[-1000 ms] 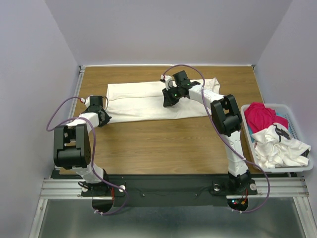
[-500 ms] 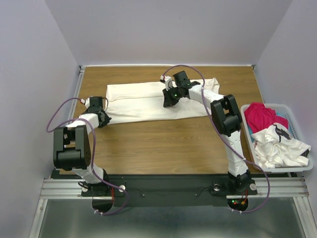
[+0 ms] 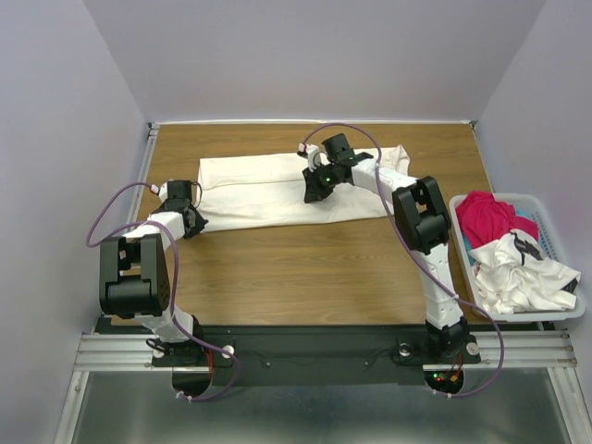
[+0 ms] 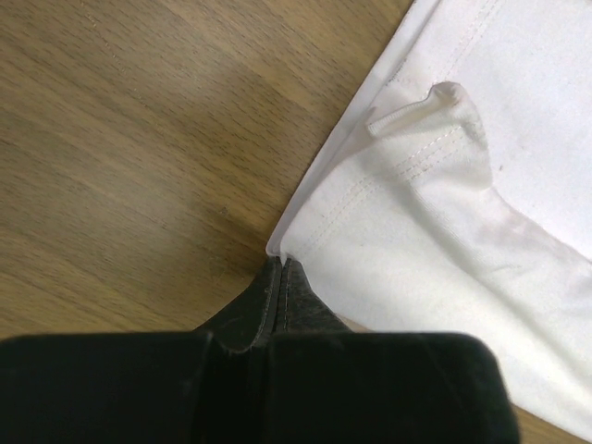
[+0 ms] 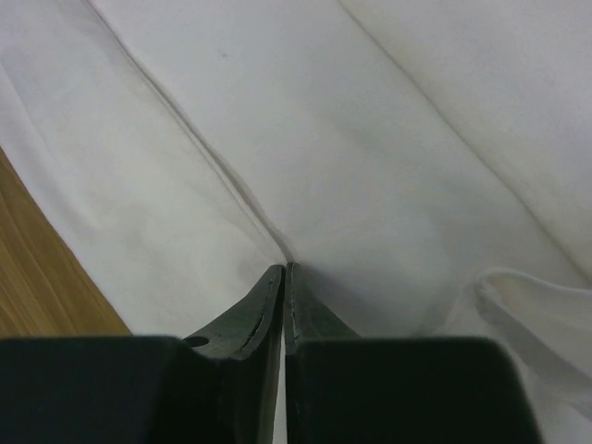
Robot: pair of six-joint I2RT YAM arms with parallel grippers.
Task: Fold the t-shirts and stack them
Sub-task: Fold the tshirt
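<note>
The off-white t-shirt (image 3: 268, 190) lies on the wooden table as a long band folded lengthwise. My left gripper (image 3: 194, 222) is at its near left corner; in the left wrist view the jaws (image 4: 279, 262) are shut with the shirt's corner (image 4: 416, 213) pinched at their tips. My right gripper (image 3: 314, 192) rests on the shirt's middle; in the right wrist view the jaws (image 5: 285, 268) are shut on a crease of the fabric (image 5: 370, 139). The magenta-red t-shirt (image 3: 486, 217) and the white t-shirt with dark markings (image 3: 523, 273) lie crumpled in the basket.
The white slatted basket (image 3: 553, 233) stands at the table's right edge. Bare wood (image 3: 296, 268) lies between the shirt and the arm bases. Grey walls close in the back and both sides.
My right gripper has stayed at nearly the same spot on the shirt. The left arm and the shirt have barely moved.
</note>
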